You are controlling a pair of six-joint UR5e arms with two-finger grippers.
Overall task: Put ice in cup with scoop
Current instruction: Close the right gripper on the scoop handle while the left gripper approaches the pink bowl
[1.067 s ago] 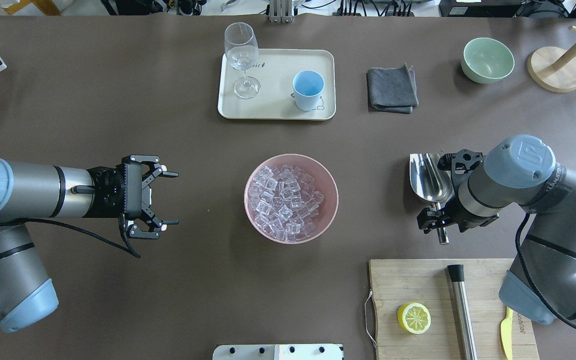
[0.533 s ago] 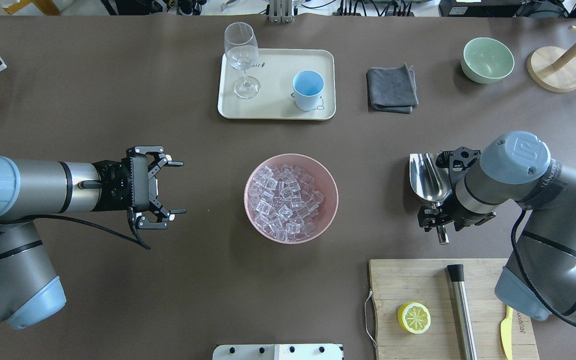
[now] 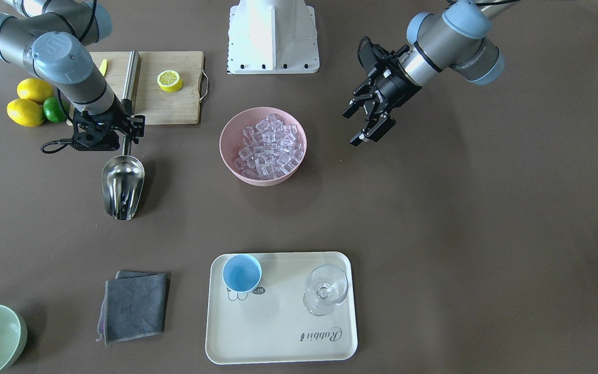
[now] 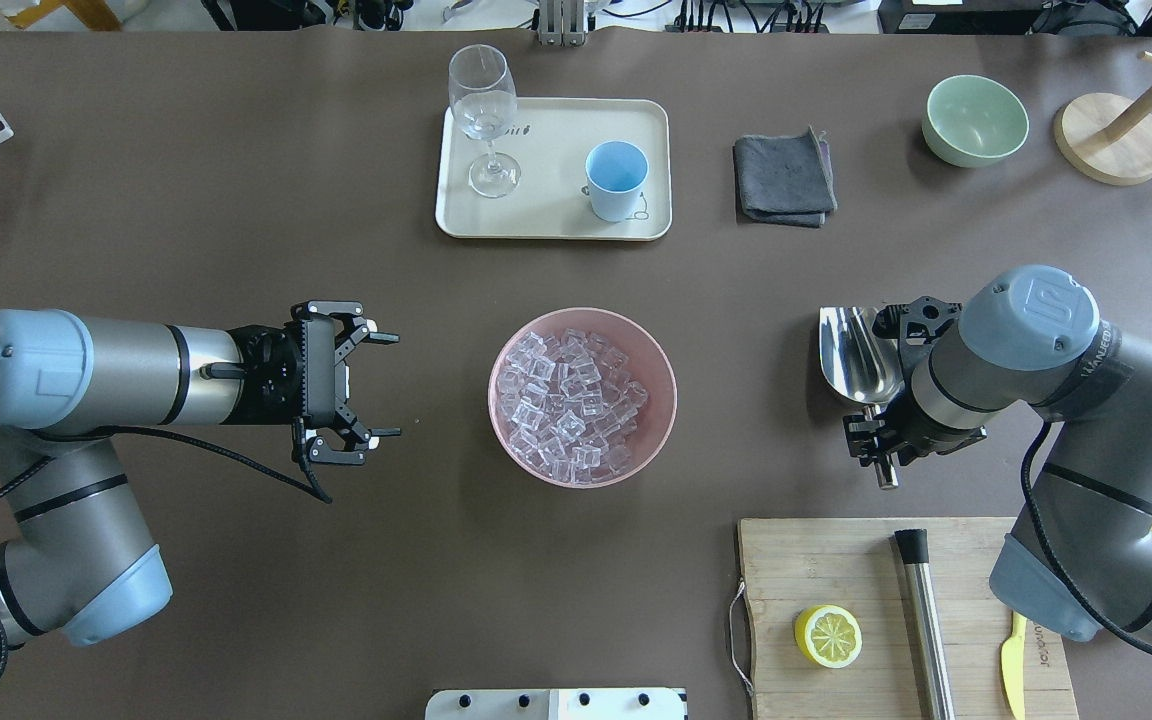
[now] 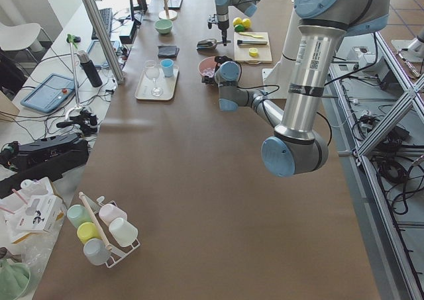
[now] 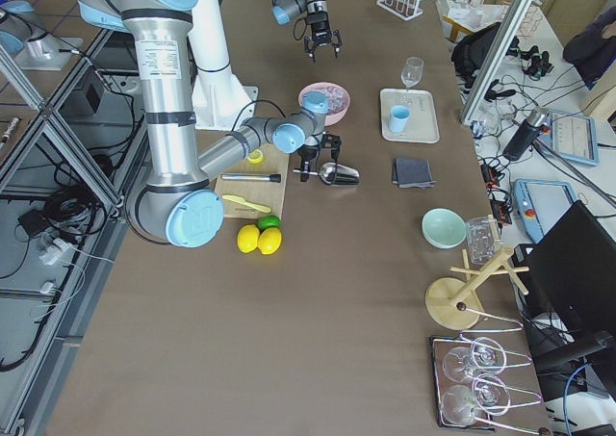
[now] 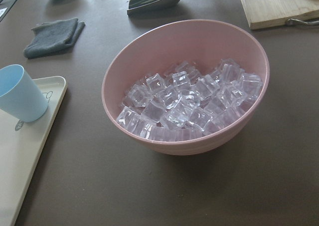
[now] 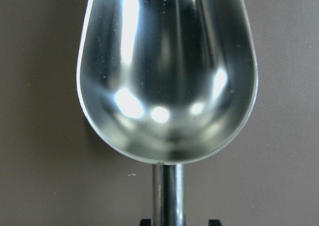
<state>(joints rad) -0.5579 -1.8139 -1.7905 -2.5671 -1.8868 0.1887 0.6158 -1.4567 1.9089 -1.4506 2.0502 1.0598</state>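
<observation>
The ice (image 4: 571, 400) is a heap of clear cubes in a pink bowl (image 4: 671, 395) at the table's middle, also in the left wrist view (image 7: 184, 104). The light-blue cup (image 4: 616, 180) stands upright on a cream tray (image 4: 556, 225). The steel scoop (image 4: 858, 355) lies on the table right of the bowl, trough up and empty (image 8: 167, 76). My right gripper (image 4: 881, 450) is over its handle, fingers on either side of it and apart from it. My left gripper (image 4: 396, 386) is open and empty, left of the bowl, pointing at it.
A stemmed glass (image 4: 483, 110) shares the tray. A grey cloth (image 4: 784, 180) and a green bowl (image 4: 976, 120) lie at the back right. A cutting board (image 4: 816, 560) at the front right holds a lemon half (image 4: 828, 636) and a steel cylinder (image 4: 924, 620).
My left gripper has moved right, toward the pink bowl, still open. My right gripper has shifted only slightly over the scoop's handle. The scoop has not moved.
</observation>
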